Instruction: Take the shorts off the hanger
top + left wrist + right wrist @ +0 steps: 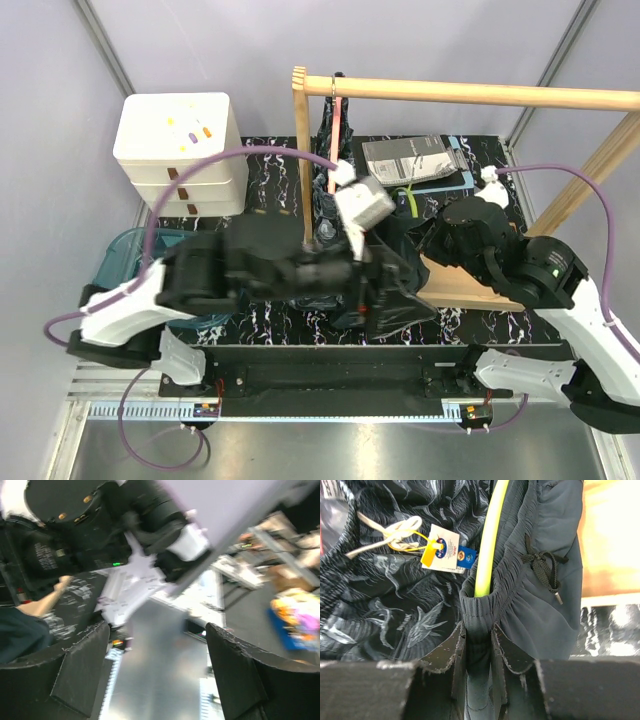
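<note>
Marbled black tabletop (pixel 262 325); right fingers (pixel 447 655) pinch gathered plain shorts (pixel 545 610).

White stacked boxes (pixel 180 150) back-L, wooden rack (pixel 470 93) over grey packet (pixel 412 160), teal bin (pixel 122 252) L.

There are two soft dark cloth shorts: one plain navy-black shorts (pixel 542 610) and one blue-grey marbled shorts (pixel 395 615). With them are one thin yellow-green hanger (pixel 489 535), one white paper tag with blue and yellow marks (pixel 447 554), one white knotted drawstring (pixel 395 532) and one black drawstring (pixel 542 567). The black marbled worktop (pixel 270 170) carries one light wooden rack (pixel 470 93), one stack of white plastic boxes (pixel 180 150), one teal translucent bin (pixel 118 252) and one grey printed packet (pixel 410 158). There are two tools, the left tool (pixel 157 645) and the right tool (pixel 477 635).
</note>
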Available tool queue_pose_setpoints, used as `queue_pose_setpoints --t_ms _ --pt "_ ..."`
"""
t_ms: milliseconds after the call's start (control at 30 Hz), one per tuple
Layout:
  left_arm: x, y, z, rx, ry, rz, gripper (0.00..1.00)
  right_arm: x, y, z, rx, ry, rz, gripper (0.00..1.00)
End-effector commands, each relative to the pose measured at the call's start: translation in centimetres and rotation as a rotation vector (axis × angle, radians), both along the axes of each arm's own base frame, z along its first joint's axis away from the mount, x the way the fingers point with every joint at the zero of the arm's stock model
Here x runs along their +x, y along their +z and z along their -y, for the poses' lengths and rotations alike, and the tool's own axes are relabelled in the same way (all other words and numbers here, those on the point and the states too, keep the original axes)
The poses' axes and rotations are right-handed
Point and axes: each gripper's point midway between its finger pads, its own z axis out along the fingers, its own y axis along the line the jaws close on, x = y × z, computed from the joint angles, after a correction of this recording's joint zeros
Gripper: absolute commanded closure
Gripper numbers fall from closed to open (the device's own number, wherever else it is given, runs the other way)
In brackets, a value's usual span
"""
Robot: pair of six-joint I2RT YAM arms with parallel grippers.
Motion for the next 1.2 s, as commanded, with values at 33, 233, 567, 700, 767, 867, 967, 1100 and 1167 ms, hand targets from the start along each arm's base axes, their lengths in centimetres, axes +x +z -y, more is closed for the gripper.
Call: queue_pose_setpoints --t_ms 33,233,567,700,767,867,967,1100,1167 --pt "5.7 -3.7 1.5 0.160 0.313 0.150 0.23 -0.8 3.3 2.2 0.210 -0.180 -0.005 1.00" --pt "7.4 -7.4 3.4 0.258 0.418 0.161 0.30 -2.0 4.2 3.1 0.336 -0.233 -0.043 1.00" --pt "8.5 -10.1 6.2 0.328 0.463 0.198 0.30 -3.3 4.1 2.7 0.390 -0.219 -0.116 1.00" --pt "8.7 -11.2 6.7 0.355 0.468 0.206 0.30 -3.7 4.6 2.3 0.411 -0.196 -0.127 1.00" --pt "9.0 -11.7 6.6 0.369 0.486 0.212 0.34 -3.8 4.9 2.4 0.423 -0.193 -0.126 1.00" --pt "9.4 -12.5 6.4 0.396 0.502 0.231 0.39 -4.0 5.9 2.4 0.462 -0.186 -0.114 1.00" --pt "10.0 -12.8 6.7 0.407 0.513 0.240 0.39 -4.2 6.2 1.9 0.466 -0.165 -0.127 1.00" --pt "11.2 -13.1 6.9 0.429 0.527 0.255 0.60 -4.2 6.1 1.5 0.461 -0.149 -0.132 1.00" --pt "12.0 -13.0 6.4 0.435 0.546 0.249 0.82 -4.2 6.2 1.6 0.452 -0.137 -0.119 1.00"
